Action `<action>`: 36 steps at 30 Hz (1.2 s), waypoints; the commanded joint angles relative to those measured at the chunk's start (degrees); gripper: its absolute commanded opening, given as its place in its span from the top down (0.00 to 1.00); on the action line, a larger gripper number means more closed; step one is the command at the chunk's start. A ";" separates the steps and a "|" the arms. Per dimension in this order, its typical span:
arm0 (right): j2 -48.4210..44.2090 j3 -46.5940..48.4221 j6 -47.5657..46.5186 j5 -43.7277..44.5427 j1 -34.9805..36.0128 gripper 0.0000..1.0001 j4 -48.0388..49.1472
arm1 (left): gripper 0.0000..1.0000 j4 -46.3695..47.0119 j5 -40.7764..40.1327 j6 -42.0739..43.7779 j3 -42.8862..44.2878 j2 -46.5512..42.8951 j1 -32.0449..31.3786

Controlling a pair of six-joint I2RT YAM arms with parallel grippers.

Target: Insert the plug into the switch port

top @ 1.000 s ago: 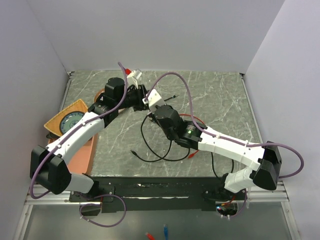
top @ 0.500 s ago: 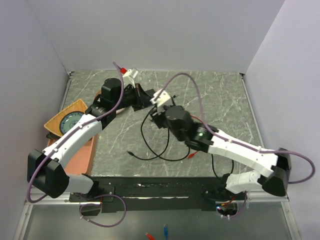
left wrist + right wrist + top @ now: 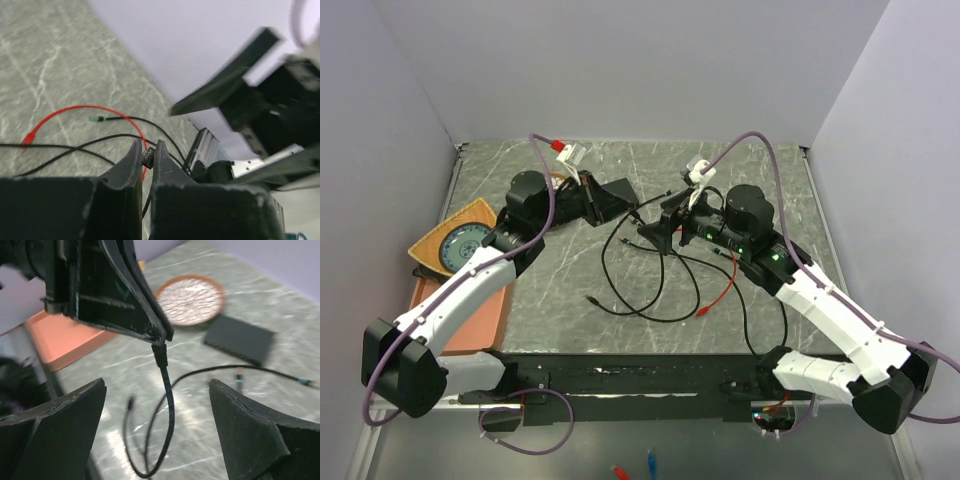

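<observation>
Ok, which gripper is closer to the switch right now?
Left. The left gripper hangs raised close by the switch, shut on the plug; the right gripper, open, is farther off, over the middle of the table.

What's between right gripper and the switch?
Right wrist view: a black cable crosses the table between right gripper and the switch; the plug hangs beside.

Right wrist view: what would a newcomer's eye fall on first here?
The left gripper, high in the view, is shut on the plug of a black cable that trails down to the table. Beyond lie the switch and a round dish. The right gripper stands wide open.
</observation>
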 commanded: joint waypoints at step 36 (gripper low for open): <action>3.74 2.84 8.29 -19.61 -4.22 1.00 7.97 | 0.99 16.26 11.42 -0.48 -2.73 -5.15 -1.76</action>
